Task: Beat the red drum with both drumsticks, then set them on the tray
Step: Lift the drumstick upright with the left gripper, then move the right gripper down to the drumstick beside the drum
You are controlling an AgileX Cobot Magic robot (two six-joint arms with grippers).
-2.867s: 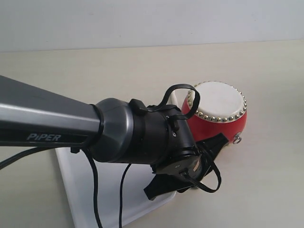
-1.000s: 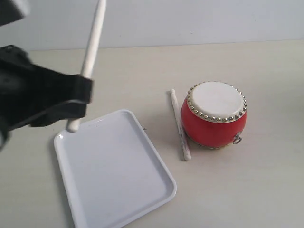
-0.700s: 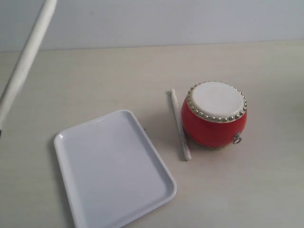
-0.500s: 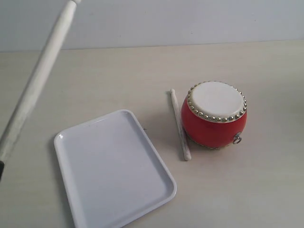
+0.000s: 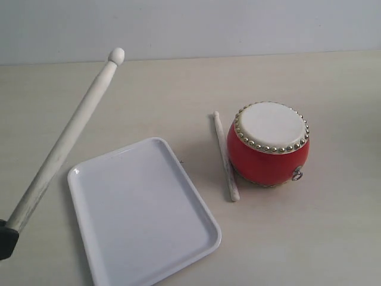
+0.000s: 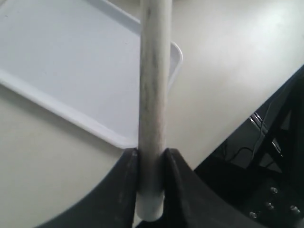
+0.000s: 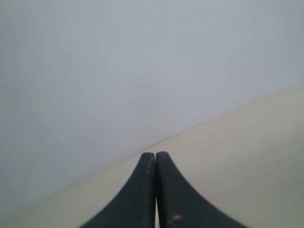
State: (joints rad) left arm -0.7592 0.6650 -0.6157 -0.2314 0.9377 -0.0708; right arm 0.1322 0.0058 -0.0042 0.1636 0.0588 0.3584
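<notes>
**Status: one drumstick gripped by the left tool, one on the desk**

**Left tool.** The left tool (image 6: 151,157) is clamped on the held drumstick (image 5: 65,140) close to its butt end. A short stub of the stick projects past the fingers (image 6: 124,185). The shaft slants upward in the air, rounded tip uppermost. In the exterior view it runs to the left of the tray (image 5: 143,214).

**Right tool.** The right tool (image 7: 156,190) has its jaws pressed together with nothing between them. It faces a pale wall (image 7: 118,71) above the desk (image 5: 333,226).

**Task items.**
- The red drum (image 5: 271,152) stands upright on the desk, drumhead up, right of the tray and apart from it.
- The second drumstick (image 5: 225,158) lies flat on the desk between tray and drum, just beside the drum's left side. Contact with the drum cannot be confirmed.
- The tray lies flat on the desk at the left.
</notes>
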